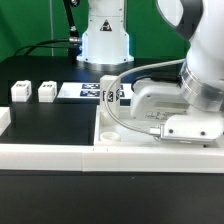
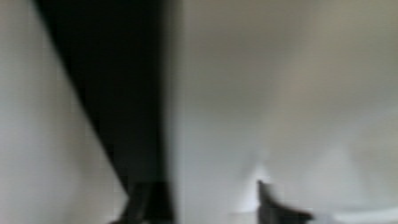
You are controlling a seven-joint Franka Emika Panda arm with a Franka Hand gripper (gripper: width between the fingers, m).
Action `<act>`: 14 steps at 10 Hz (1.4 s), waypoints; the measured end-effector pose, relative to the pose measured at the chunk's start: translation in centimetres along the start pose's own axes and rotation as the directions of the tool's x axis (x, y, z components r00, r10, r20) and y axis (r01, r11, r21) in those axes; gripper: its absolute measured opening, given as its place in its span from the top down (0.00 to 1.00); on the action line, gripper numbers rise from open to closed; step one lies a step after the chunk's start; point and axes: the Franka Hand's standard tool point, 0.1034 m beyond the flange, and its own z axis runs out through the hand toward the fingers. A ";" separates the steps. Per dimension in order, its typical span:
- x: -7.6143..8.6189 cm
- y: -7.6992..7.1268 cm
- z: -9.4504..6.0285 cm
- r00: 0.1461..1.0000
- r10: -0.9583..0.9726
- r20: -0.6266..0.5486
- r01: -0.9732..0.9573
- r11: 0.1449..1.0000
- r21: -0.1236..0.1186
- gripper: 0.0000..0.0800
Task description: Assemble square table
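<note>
Black table [image 1: 50, 125], green backdrop [image 1: 30, 25], two white legs [image 1: 18, 92] near marker board [image 1: 88, 91], gripper [image 2: 208, 205] over square tabletop [image 1: 110, 118], grip unclear

Smooth white plastic tabletop [image 1: 108, 118], matt black table [image 1: 50, 122], glossy white arm [image 1: 205, 60]

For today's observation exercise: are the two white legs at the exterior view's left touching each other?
Apart. The exterior view shows black table between the leftmost leg and the second leg.
</note>
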 end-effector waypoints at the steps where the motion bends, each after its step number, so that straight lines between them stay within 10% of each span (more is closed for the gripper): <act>1: 0.0 -0.6 0.0 1.000 0.004 -0.003 -0.004 1.000 0.009 0.57; 5: 0.6 -1.4 -0.9 1.000 0.024 -0.012 -0.024 0.999 0.040 0.24; 8: 3.7 -1.4 -7.7 0.999 0.037 0.017 -0.038 0.995 0.092 0.19; 10: 4.7 -4.8 -11.1 0.998 0.036 0.057 -0.041 0.995 0.088 0.19; 14: 5.5 -14.4 -11.5 0.992 0.079 0.103 -0.083 0.996 0.032 0.19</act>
